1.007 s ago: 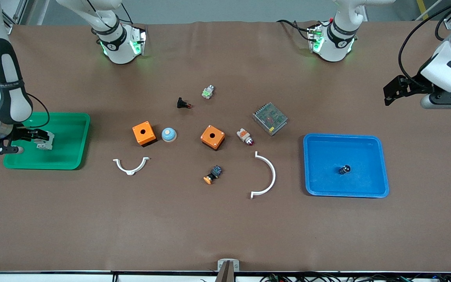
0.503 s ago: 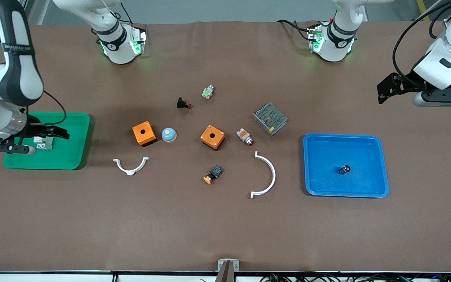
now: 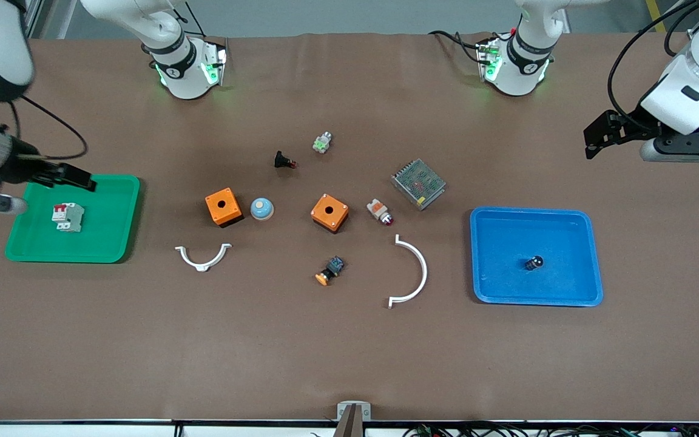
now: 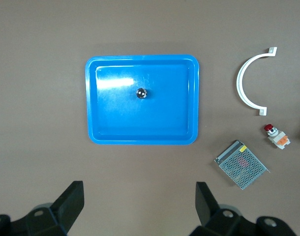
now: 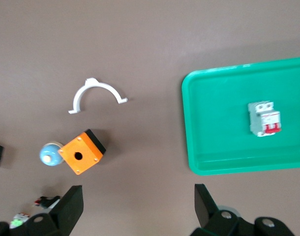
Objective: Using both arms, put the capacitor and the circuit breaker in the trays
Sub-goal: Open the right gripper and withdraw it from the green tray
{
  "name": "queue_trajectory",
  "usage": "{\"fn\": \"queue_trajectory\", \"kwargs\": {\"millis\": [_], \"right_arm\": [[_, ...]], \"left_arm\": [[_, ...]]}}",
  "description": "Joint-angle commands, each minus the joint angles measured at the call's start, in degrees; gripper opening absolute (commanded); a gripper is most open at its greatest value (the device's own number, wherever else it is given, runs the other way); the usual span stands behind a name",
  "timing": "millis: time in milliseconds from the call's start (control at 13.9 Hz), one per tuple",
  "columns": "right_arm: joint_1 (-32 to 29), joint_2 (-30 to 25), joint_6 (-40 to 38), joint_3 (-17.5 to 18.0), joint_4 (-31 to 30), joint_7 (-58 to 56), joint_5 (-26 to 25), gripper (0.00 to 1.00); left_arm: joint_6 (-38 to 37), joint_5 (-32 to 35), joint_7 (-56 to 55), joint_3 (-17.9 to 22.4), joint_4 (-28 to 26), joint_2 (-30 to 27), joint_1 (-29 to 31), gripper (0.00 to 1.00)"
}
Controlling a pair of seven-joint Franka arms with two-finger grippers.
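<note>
Both claws hang spread and empty: right gripper (image 3: 64, 176) above the green tray (image 3: 113, 243) holding the circuit breaker (image 3: 68, 216); left gripper (image 3: 598, 133) near the blue tray (image 3: 592, 255) holding the capacitor (image 3: 533, 263).

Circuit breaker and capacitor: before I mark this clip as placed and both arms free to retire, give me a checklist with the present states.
1. Circuit breaker lies inside the green tray: ok.
2. Capacitor sits inside the blue tray: ok.
3. Right gripper is open, holds nothing and hangs over the green tray's edge nearest the robots' bases, apart from the breaker: ok.
4. Left gripper is open and empty, over bare table at the left arm's end: ok.
5. Capacitor standing upright: the left wrist view shows its shiny top facing the camera, the front view is unclear: cannot tell.
</note>
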Motion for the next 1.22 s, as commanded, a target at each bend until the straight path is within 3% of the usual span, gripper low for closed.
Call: {"fn": "queue_trajectory", "kwargs": {"millis": [0, 359, 1150], "right_arm": [[0.0, 0.8, -3.9, 0.0, 5.7, 0.3, -1.0, 1.00], [-0.6, 2.2, -9.5, -0.2, 15.9, 0.3, -1.4, 1.00], [-0.5, 2.2, -11.1, -0.3, 18.1, 0.4, -1.2, 1.00]], "left_arm": [[-0.2, -1.2, 0.0, -0.9, -0.5, -1.1, 1.1, 1.00], [-0.4, -0.9, 0.4, -0.8, 2.5, 1.0, 1.2, 1.00], [-2.0, -1.1, 0.5, -0.4, 2.7, 1.0, 1.2, 1.00]]}}
